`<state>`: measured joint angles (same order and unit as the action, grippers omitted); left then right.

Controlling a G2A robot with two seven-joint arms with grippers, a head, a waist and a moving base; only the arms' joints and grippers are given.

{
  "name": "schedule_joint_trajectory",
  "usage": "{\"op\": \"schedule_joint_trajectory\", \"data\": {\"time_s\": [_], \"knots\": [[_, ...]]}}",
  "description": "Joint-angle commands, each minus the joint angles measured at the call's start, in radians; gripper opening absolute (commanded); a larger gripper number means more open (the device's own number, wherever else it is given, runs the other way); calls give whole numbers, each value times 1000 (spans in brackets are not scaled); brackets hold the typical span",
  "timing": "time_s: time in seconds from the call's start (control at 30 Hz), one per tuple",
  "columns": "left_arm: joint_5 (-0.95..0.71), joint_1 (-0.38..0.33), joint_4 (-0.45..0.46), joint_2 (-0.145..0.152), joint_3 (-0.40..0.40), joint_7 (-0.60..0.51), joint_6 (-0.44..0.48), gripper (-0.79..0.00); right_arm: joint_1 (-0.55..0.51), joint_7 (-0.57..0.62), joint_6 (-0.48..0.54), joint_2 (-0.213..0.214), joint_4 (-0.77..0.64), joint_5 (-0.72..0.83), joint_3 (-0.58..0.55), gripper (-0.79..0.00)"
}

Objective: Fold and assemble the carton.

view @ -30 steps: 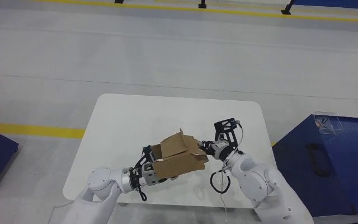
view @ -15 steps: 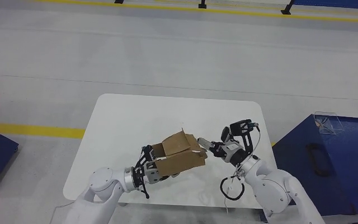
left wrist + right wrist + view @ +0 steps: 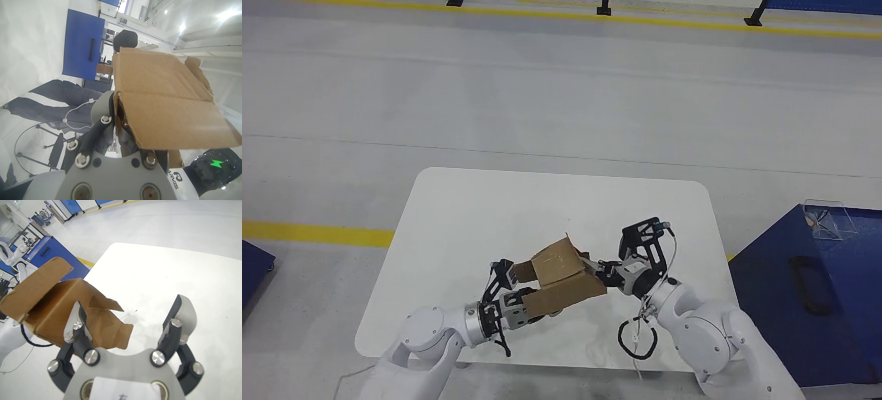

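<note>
- I get bright, even light from overhead; the table (image 3: 542, 205) looks nearly blown white.
- Ceiling lamps (image 3: 226, 14) flare in my left wrist view.
- The carton (image 3: 56, 298) throws only a faint shadow on the table.

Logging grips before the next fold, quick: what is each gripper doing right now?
Left gripper: shut on the carton, clamping its edge.
Right gripper: open, holding nothing, at the carton's flaps.

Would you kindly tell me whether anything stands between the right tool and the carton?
Nothing visible does. The open right tool is at the loose flaps of the carton, one finger beside the cardboard, above the table. The left tool grips the carton's other end.
</note>
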<state>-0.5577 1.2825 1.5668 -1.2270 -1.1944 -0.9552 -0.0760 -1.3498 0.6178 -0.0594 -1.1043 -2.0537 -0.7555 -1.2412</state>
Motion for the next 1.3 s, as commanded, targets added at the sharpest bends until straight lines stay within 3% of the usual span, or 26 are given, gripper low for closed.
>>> {"op": "schedule_joint_trajectory", "data": {"time_s": [0.0,0.33,0.6,0.77,0.9,1.27], "knots": [[0,0,0,1,-1,5,8,-785,1,2,0,0,-1,-1,-3,0],[4,-2,-3,4,6,14,37,-785,6,5,19,-4,2,32,-8,0],[-14,5,-9,3,-11,67,138,-785,-34,-41,8,-1,-25,58,-84,0],[-38,6,-15,1,-22,98,187,-785,-66,-3,21,5,-32,58,-128,0],[-53,3,-26,0,-24,110,201,-785,-65,17,50,6,-17,31,-103,0],[-28,-5,-32,-1,-5,106,224,-785,17,-16,-12,-13,32,-14,2,0]]}}
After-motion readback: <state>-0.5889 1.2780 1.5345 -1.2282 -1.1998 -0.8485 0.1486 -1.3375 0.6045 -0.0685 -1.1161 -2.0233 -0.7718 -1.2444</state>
